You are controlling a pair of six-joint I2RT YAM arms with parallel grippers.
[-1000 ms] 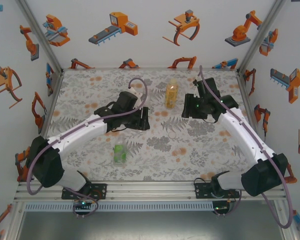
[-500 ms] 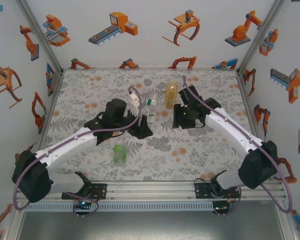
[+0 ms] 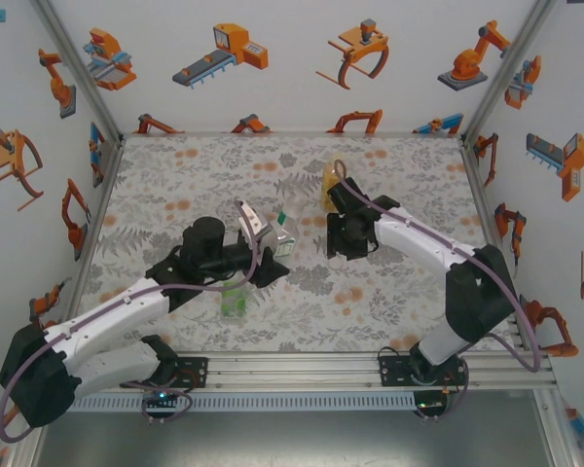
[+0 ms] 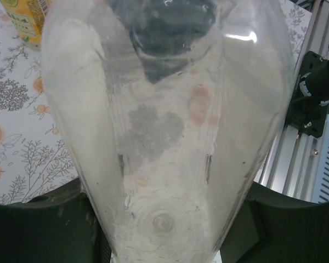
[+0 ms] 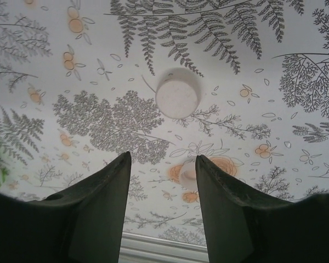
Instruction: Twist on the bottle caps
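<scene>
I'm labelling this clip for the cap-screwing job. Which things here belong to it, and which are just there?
Belongs to the job:
clear bottle
green bottle
amber bottle
pale round cap

Just there:
floral table cover
robot stickers on the walls

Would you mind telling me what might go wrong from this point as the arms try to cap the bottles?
1. The white cap lies on the table ahead of the right claw, not between its open fingers. Closing now would likely miss it or nudge it away.
2. The left claw grips the clear bottle and, in the top view, sits right by the green bottle. A swing of that arm could topple it.
</scene>
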